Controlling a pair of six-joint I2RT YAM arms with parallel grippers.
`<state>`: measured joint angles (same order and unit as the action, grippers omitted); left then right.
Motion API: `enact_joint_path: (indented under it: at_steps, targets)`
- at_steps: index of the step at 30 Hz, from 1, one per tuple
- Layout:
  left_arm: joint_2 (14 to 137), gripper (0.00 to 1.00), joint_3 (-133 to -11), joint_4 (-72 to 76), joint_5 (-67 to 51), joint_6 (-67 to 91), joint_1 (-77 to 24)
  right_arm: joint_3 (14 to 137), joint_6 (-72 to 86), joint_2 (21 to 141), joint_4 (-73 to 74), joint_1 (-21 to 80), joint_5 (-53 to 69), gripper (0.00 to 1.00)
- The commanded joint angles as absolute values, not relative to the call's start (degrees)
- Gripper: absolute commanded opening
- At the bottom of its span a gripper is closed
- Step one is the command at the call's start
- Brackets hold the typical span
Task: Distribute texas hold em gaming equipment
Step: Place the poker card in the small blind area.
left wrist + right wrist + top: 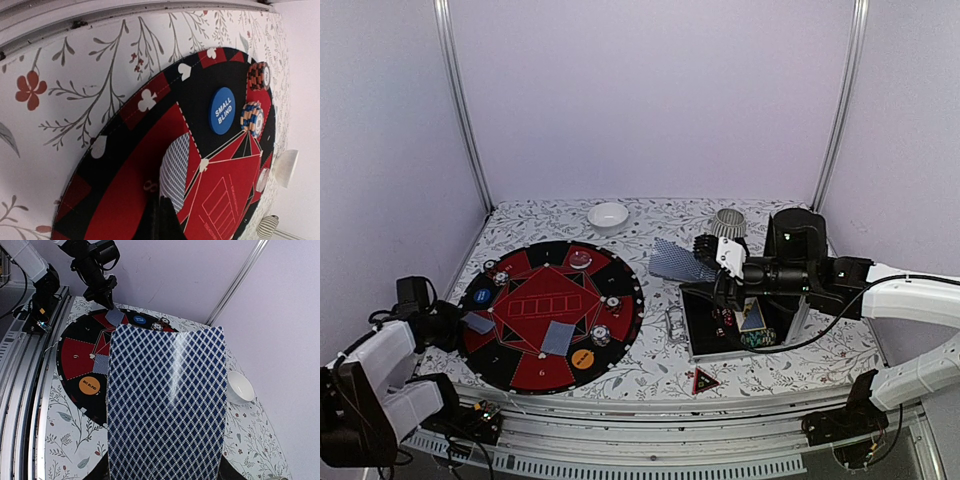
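My right gripper [713,256] hangs above the table right of the round red-and-black poker mat [520,370], shut across the width of a patterned-back playing card [165,400] that bows between its fingers. My left gripper [162,212] is shut, its tips pinching the near end of a bent card [175,172] over the mat's left side. A second card [558,338] lies on the mat's near part. The blue SMALL BLIND button [221,110], orange BIG BLIND button [90,385] and striped chip stacks [253,117] sit on the mat. The red triangular marker [705,380] lies near the front edge.
A black open box [700,335] with more cards and chips stands under the right arm. The white bowl [608,214] and the ribbed grey cup [728,222] stand at the back. A small metal clip [673,324] lies between mat and box.
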<state>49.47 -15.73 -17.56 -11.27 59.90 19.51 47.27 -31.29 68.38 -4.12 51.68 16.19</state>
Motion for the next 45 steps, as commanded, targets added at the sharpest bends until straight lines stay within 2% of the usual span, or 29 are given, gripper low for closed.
enact_joint_path:
  at_steps: [1, 7, 8, 10, 11, 13, 15, 20, 26, 31, 35, 39, 45]
  targets:
    - [47.45, 0.00, -13.29, -15.16, -10.67, 61.82, 21.16, 48.84, -31.87, 68.88, -4.62, 51.57, 16.33, 0.43]
    - [49.36, 0.00, -11.36, -12.49, -11.88, 62.31, 22.87, 49.38, -32.01, 69.08, -4.11, 51.57, 16.89, 0.43]
    - [49.72, 0.07, -11.53, -12.60, -12.09, 61.83, 23.14, 49.41, -31.99, 69.15, -3.98, 51.58, 17.07, 0.43]
    - [50.17, 0.47, -12.67, -14.69, -11.71, 61.21, 23.25, 49.56, -31.99, 69.31, -3.58, 51.55, 17.34, 0.43]
    - [49.91, 0.62, -13.43, -16.19, -10.94, 60.73, 23.22, 49.65, -31.99, 69.46, -3.55, 51.55, 17.55, 0.43]
    - [47.90, 0.73, -15.04, -19.83, -9.03, 59.76, 23.24, 49.90, -31.99, 69.73, -3.46, 51.53, 17.73, 0.43]
    - [44.74, 0.77, -16.90, -22.55, -7.13, 59.29, 23.23, 50.30, -32.08, 70.20, -3.24, 51.58, 18.13, 0.43]
    - [38.94, 0.81, -24.33, -26.75, -7.58, 55.82, 21.95, 51.75, -32.01, 72.00, -2.46, 51.59, 19.63, 0.43]
    - [40.02, 0.68, -38.13, -21.57, -6.13, 46.65, 2.39, 53.59, -31.61, 75.23, -3.57, 51.53, 22.02, 0.43]
    - [51.66, 0.65, -52.76, -21.27, -11.23, 38.17, -17.63, 55.50, -31.06, 78.00, -5.42, 51.59, 23.14, 0.43]
    - [62.29, 0.71, -62.51, -20.96, -14.96, 32.25, -33.83, 56.63, -30.26, 79.87, -6.90, 51.58, 23.51, 0.43]
    - [71.62, 0.80, -69.06, -19.26, -24.28, 29.82, -40.75, 56.95, -29.18, 80.74, -8.52, 51.58, 24.82, 0.43]
    - [77.22, 0.68, -73.33, -19.62, -26.87, 26.76, -43.87, 56.72, -28.74, 81.20, -8.96, 51.78, 24.92, 0.43]
